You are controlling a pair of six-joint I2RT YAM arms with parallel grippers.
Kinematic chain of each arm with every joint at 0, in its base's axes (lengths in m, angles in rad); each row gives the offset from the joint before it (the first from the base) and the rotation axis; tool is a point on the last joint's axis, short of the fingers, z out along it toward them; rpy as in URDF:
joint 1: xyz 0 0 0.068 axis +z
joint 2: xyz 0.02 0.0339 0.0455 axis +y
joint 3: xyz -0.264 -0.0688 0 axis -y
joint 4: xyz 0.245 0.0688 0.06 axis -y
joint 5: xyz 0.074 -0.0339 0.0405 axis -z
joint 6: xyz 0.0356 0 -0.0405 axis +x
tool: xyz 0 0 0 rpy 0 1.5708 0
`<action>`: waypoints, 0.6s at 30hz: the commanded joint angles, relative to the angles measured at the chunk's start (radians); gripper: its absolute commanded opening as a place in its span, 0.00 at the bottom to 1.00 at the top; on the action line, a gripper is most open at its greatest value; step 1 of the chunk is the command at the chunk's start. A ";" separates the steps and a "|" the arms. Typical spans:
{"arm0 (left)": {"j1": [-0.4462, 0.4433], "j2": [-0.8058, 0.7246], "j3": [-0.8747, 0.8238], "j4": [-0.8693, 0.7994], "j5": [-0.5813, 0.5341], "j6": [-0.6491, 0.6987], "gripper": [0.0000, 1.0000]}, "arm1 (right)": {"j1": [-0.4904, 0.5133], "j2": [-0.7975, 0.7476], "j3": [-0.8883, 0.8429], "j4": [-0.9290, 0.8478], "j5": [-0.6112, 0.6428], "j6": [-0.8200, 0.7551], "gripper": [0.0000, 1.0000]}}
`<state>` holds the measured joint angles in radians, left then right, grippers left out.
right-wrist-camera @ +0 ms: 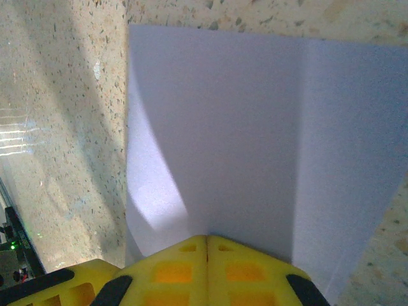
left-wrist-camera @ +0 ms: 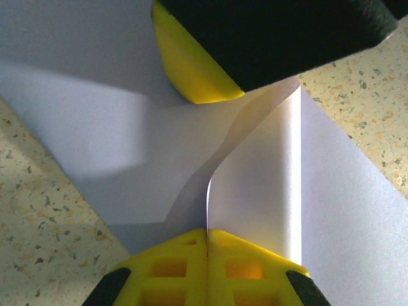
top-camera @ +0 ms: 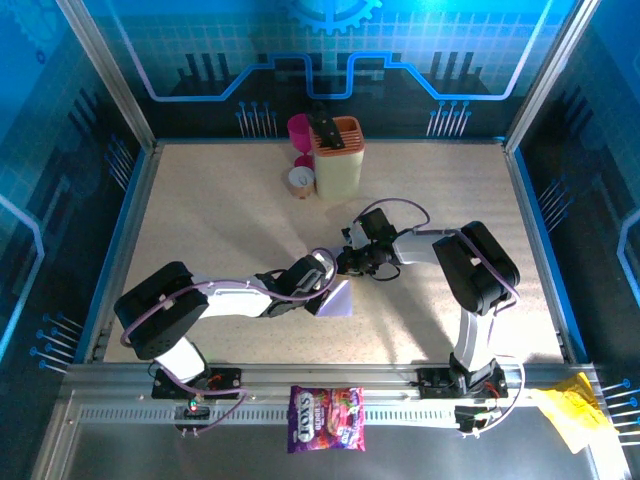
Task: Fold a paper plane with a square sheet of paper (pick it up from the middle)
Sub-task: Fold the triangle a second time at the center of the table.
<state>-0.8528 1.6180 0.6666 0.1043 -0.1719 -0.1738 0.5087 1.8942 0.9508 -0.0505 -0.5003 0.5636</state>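
On the speckled desk (top-camera: pixel 200 230), near its middle, the square sheet of paper (top-camera: pixel 340 302) lies with part of it pulled up into a ridge. The left hand (left-wrist-camera: pixel 207 234) is clenched on that raised fold, its yellow fingertips pressed together with the paper between them. The right hand (right-wrist-camera: pixel 207 241), likewise clenched, rests on the sheet from the opposite side, just beside the left.
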 commanded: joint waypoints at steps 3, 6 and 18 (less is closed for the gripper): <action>0.009 0.024 -0.020 0.002 -0.015 0.009 0.00 | -0.006 0.022 0.004 -0.139 0.084 -0.019 0.00; 0.008 0.025 -0.025 0.007 -0.011 0.004 0.00 | -0.006 -0.008 0.034 -0.164 0.071 -0.023 0.00; 0.008 0.027 -0.040 0.024 -0.003 -0.009 0.00 | -0.033 -0.194 0.082 -0.234 0.056 -0.030 0.07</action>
<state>-0.8528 1.6226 0.6514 0.1493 -0.1715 -0.1776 0.4839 1.7554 1.0176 -0.2329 -0.4488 0.5476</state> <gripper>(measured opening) 0.065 0.074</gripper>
